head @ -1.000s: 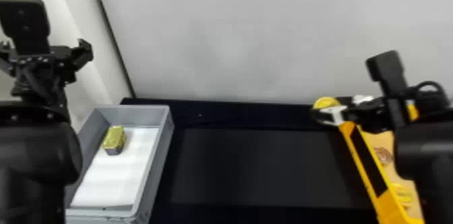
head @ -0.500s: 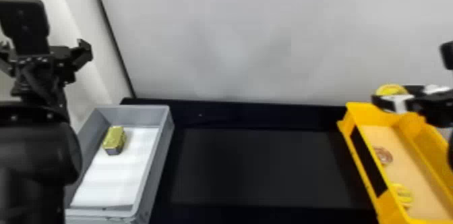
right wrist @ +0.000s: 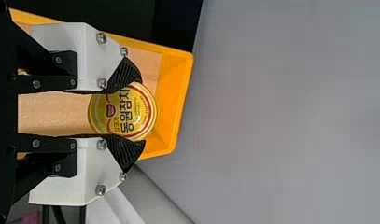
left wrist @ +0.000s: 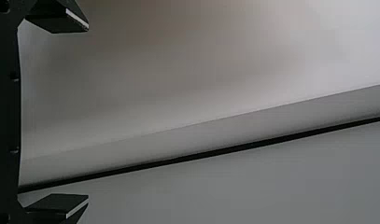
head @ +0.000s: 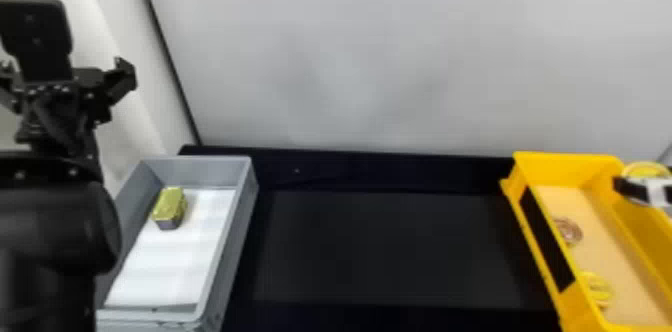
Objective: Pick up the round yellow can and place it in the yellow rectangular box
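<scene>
And it's the right gripper (head: 637, 190) with the round yellow can (right wrist: 124, 112), jaws drawn in and pinching its sides, up by the far right part of the yellow rectangular box (head: 565, 160), probably above its rim! Inside the box, a brown disc (head: 568, 230) and a yellow disc (head: 597, 290). Well left of the box, the left gripper (head: 65, 74) hangs with jaws wide apart, empty.

Black table (head: 390, 251) beneath 2 boxes (head: 565, 170)
</scene>
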Action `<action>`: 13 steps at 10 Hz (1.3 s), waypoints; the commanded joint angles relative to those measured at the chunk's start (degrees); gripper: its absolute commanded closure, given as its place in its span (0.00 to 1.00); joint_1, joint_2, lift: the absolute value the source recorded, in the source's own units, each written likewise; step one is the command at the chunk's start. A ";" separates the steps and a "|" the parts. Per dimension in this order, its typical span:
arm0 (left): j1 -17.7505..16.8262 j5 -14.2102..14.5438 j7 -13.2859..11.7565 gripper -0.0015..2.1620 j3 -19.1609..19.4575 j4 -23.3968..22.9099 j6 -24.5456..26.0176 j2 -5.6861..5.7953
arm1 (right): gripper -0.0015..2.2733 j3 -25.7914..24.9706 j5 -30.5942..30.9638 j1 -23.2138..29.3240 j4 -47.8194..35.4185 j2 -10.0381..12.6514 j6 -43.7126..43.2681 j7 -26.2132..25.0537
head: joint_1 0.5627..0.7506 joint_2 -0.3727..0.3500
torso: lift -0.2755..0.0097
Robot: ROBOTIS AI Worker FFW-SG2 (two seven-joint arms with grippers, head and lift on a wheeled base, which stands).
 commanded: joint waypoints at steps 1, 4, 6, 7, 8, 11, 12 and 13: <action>0.09 0.00 0.00 0.00 0.04 -0.02 -0.09 -0.15 | 0.37 -4.50 -0.89 2.14 2.96 0.61 -2.09 -0.28 | 0.70 0.53 | 0.75; 0.17 0.00 0.00 0.00 0.22 -0.28 -0.09 -0.15 | 0.37 -7.57 -5.99 4.69 6.21 0.87 -3.93 -2.83 | 0.70 0.53 | 0.75; 0.17 0.00 0.00 0.00 0.22 -0.37 -0.09 -0.15 | 0.37 -7.57 -10.12 5.83 8.67 0.87 -5.43 -5.82 | 0.70 0.53 | 0.75; 0.17 0.00 0.00 0.00 0.30 -0.37 -0.18 -0.15 | 0.37 -7.49 -12.14 6.01 10.43 0.87 -6.48 -6.96 | 0.70 0.53 | 0.75; 0.26 0.00 0.00 0.00 0.30 -0.37 -0.18 -0.15 | 0.37 -7.49 -13.81 6.09 12.28 0.87 -7.36 -8.37 | 0.70 0.53 | 0.75; 0.35 0.00 0.00 0.00 0.48 -0.46 -0.35 -0.15 | 0.37 -7.49 -15.04 6.45 15.88 0.87 -8.68 -9.95 | 0.70 0.53 | 0.75; 0.44 0.00 0.00 0.00 0.66 -0.55 -0.44 -0.15 | 0.37 -7.66 -15.04 6.97 15.88 0.87 -8.50 -10.31 | 0.70 0.53 | 0.75; 0.52 0.00 0.00 0.00 0.74 -0.55 -0.53 -0.15 | 0.37 -8.01 -15.04 7.06 16.14 0.87 -8.42 -10.39 | 0.70 0.53 | 0.75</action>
